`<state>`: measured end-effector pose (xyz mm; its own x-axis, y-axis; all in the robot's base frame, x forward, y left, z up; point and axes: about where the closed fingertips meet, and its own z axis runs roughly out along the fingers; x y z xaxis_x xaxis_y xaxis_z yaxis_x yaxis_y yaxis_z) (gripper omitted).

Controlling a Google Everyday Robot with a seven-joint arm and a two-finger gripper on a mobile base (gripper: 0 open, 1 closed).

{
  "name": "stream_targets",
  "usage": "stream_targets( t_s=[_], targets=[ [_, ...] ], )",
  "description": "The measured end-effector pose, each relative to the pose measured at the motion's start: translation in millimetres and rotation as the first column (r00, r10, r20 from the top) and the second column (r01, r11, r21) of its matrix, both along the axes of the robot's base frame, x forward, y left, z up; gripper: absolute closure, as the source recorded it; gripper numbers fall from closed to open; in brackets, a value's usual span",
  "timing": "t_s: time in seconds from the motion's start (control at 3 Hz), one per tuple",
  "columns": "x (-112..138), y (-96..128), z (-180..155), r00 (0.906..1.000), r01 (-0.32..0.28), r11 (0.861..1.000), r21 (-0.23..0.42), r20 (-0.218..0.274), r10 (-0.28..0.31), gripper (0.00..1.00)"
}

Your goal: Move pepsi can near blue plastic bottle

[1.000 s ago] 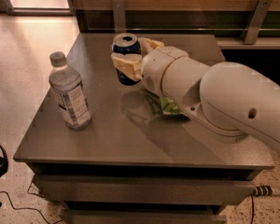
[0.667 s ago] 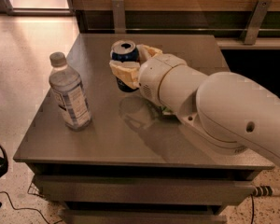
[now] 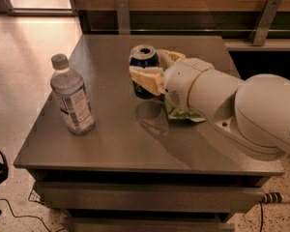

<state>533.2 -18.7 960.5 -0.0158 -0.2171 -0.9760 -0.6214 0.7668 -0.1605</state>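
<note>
Now your gripper (image 3: pixel 147 66) sits over the middle of the grey metal desk (image 3: pixel 111 139), toward its far side, with the cream-coloured fingers (image 3: pixel 146 77) closed around the small dark blue Pepsi can (image 3: pixel 143 61). One finger crosses the front of the can at mid-height and the other lies behind it. The can is upright. You can see its silver top with the opening, a dark blue body and a patch of white lettering below the front finger. Its base hangs clear above the desk; a dim reflection lies beneath it. The clear plastic water bottle (image 3: pixel 71 98) with its grey-white cap and blue-and-white label stands upright near the desk's left edge, well apart from the can. A green crinkled chip bag (image 3: pixel 182 114) peeks out under your white arm (image 3: pixel 241 110), just beside the can.
</note>
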Motion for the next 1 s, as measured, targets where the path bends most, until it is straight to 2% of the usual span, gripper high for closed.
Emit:
stream_targets(
  t_s=[0.33,0.67,1.0],
  targets=[
    [1.0,-22.7,-14.9,0.9942,-0.1,0.995,0.022,-0.039,0.101,1.0],
    [3.4,-17.8,-35.5,0.9815,-0.18,0.982,0.053,-0.058,0.183,1.0],
    [4.0,12.8,-55.1,0.9649,-0.25,0.965,0.078,-0.064,0.255,1.0]
  ],
)
